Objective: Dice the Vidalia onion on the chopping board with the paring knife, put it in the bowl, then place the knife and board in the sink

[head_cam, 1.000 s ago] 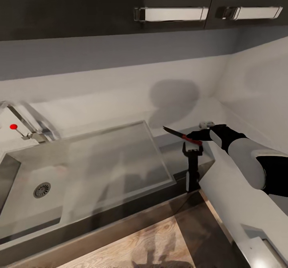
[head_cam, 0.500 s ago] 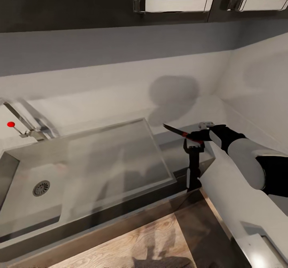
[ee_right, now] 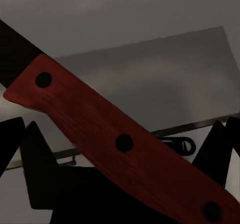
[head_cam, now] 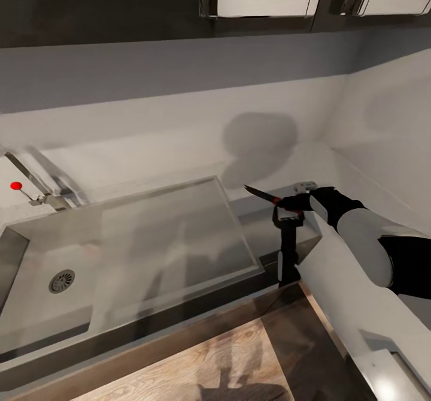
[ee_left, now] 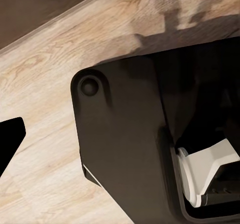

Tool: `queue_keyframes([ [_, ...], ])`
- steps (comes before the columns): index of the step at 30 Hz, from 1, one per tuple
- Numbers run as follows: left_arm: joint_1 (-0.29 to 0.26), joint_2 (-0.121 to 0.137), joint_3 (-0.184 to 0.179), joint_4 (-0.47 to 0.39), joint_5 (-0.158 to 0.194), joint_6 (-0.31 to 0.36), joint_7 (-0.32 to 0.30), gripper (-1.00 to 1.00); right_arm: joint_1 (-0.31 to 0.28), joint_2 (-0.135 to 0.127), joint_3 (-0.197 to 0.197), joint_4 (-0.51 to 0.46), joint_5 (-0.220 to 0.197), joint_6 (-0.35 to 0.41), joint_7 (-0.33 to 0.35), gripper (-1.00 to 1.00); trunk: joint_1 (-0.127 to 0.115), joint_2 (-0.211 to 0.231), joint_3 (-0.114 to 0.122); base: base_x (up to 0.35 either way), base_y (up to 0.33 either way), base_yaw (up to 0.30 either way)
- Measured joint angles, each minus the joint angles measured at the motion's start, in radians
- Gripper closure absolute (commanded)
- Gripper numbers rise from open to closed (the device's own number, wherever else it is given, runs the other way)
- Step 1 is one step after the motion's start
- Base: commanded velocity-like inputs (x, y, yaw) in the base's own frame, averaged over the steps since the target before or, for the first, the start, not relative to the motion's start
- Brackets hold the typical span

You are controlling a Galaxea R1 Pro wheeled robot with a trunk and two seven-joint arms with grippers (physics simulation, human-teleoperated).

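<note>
Clearly, step in hand: the robot looks to be reaching for the paring knife (head_cam: 267, 198) to pick it up, one of the closing steps, by this judgement.
Right tool: the right tool (head_cam: 292, 204) is open around the knife's red handle; the right wrist view has the handle (ee_right: 125, 144) lying across between the dark fingers.
Knife: it rests just right of the sink's drainboard (head_cam: 173, 239), on the countertop (head_cam: 263, 224), the dark blade pointing left and far.
Sink: the basin with its round drain (head_cam: 62, 281) sits at the left, the tap (head_cam: 36, 188) with its red dot beyond it; nothing can be made out lying in the basin, though glare makes this uncertain.
Left tool: its state cannot be told; the left wrist view faces the wooden floor (ee_left: 45, 83) and the robot's dark base.
Next move: close the right tool on the knife's handle, then lift it.
</note>
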Motion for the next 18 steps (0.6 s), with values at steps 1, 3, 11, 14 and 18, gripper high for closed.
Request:
queue_keyframes([
  [1, 0.000, 0.000, 0.000, 0.000, 0.000, 0.000, 0.000, -1.00, 0.000, 0.000, 0.000, 0.000, 0.001, -0.001, 0.000, -1.00, 0.000, 0.000, 0.000, 0.000, 0.000, 0.000],
  [3, 0.000, 0.000, 0.000, 0.000, 0.000, 0.000, 0.000, -1.00, 0.000, 0.001, 0.000, 0.000, 0.000, 0.000, 0.000, -1.00, 0.000, 0.000, 0.000, 0.000, 0.000, 0.000],
  [11, 0.000, 0.000, 0.000, 0.000, 0.001, 0.000, 0.000, -1.00, 0.000, 0.002, 0.000, 0.000, 0.000, 0.000, 0.000, -1.00, 0.000, 0.000, 0.000, 0.000, 0.000, 0.000],
  [14, 0.000, 0.000, 0.000, 0.000, 0.001, 0.000, 0.000, -1.00, 0.001, 0.002, 0.001, -0.001, 0.001, 0.000, 0.000, -1.00, 0.000, 0.000, 0.000, 0.000, 0.000, 0.000],
  [18, 0.000, 0.000, 0.000, 0.000, 0.001, 0.000, 0.000, -1.00, 0.001, 0.002, -0.001, -0.003, 0.000, 0.000, 0.000, 1.00, 0.000, 0.000, 0.000, 0.000, 0.000, 0.000],
])
